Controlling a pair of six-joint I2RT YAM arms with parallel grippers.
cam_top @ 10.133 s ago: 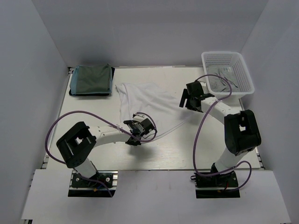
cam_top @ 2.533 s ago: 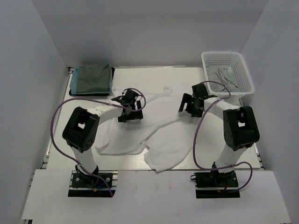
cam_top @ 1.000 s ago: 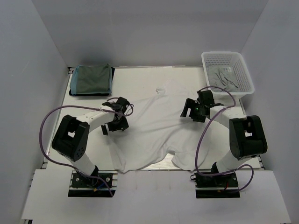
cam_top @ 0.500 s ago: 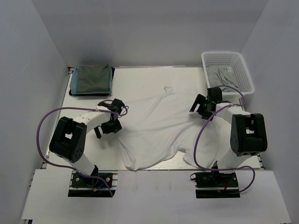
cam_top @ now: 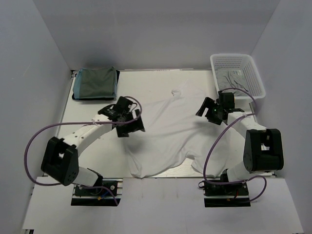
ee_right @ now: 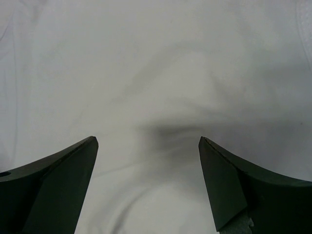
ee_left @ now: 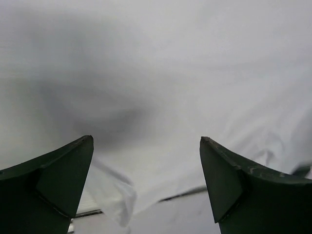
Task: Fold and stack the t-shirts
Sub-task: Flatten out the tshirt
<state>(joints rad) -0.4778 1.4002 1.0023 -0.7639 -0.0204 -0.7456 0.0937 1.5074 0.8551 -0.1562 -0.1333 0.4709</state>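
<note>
A white t-shirt (cam_top: 168,134) lies spread out across the middle of the table, its lower hem reaching the near edge. My left gripper (cam_top: 134,126) hovers open over the shirt's left side. In the left wrist view the left gripper (ee_left: 146,144) has mostly white cloth (ee_left: 161,73) below its spread jaws. My right gripper (cam_top: 204,109) is open above the shirt's right shoulder area. The right wrist view shows the right gripper (ee_right: 147,144) over wrinkled white fabric (ee_right: 156,73), holding nothing. A folded green t-shirt (cam_top: 95,83) rests at the back left.
A white mesh basket (cam_top: 253,73) stands at the back right with grey clothing (cam_top: 233,78) inside. Purple cables loop from both arms. Grey walls enclose the table on three sides. The table's near edge (ee_left: 185,194) shows past the hem in the left wrist view.
My left gripper has swung right, from beside the shirt's left edge to over the cloth. The right gripper shifted only slightly. The shirt lies as it did half a second ago.
</note>
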